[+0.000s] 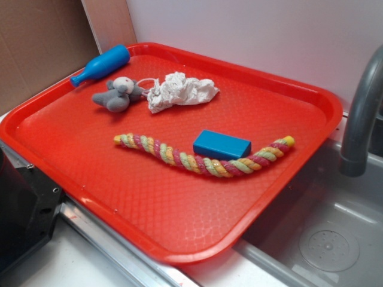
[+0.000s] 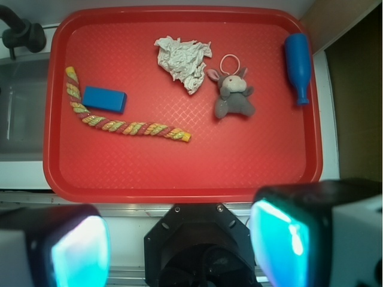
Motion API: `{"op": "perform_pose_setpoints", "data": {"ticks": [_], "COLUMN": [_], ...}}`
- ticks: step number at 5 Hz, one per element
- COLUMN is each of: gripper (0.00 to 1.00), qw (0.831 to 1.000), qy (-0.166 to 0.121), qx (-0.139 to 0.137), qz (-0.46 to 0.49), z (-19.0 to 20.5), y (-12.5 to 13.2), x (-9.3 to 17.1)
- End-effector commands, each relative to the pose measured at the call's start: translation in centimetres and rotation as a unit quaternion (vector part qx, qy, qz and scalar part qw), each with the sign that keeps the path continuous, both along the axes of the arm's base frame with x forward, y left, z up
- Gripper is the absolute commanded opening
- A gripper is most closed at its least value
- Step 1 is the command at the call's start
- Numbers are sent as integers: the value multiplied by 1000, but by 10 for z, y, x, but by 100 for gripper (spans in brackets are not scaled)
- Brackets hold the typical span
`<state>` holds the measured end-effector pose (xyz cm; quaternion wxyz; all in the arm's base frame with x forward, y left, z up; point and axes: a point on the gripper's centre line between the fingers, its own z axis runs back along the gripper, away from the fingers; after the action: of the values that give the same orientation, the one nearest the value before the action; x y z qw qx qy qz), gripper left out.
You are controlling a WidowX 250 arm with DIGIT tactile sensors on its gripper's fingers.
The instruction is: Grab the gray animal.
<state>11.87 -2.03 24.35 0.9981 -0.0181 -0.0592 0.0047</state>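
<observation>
The gray animal (image 1: 118,94) (image 2: 232,94) is a small plush with a pale round head and big ears, lying on the red tray (image 1: 149,197) (image 2: 179,173) toward its far left part in the exterior view. A white ring loop sits at its head. My gripper (image 2: 179,245) shows only in the wrist view, high above the tray's near edge and over the robot base. Its two teal-padded fingers (image 2: 78,251) stand wide apart with nothing between them. The plush is well away from the fingers.
A crumpled white paper wad (image 1: 179,91) (image 2: 182,60) lies beside the plush. A blue bottle-shaped toy (image 1: 102,64) (image 2: 298,66), a blue block (image 1: 221,144) (image 2: 104,99) and a multicoloured rope (image 1: 203,158) (image 2: 119,122) share the tray. A sink with gray faucet (image 1: 362,113) (image 2: 21,33) adjoins.
</observation>
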Motion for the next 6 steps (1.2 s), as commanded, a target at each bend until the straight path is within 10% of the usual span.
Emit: {"op": "perform_pose_setpoints", "data": {"ticks": [1,3,6], "gripper": [100,100,100], "qw": [1000,1000,999], "qy": [0,17,-16], "qx": [0,17,27], "qz": [0,21,-10], "z": [0,-97,-182], "y": [0,79,101], "x": [0,45,102]}}
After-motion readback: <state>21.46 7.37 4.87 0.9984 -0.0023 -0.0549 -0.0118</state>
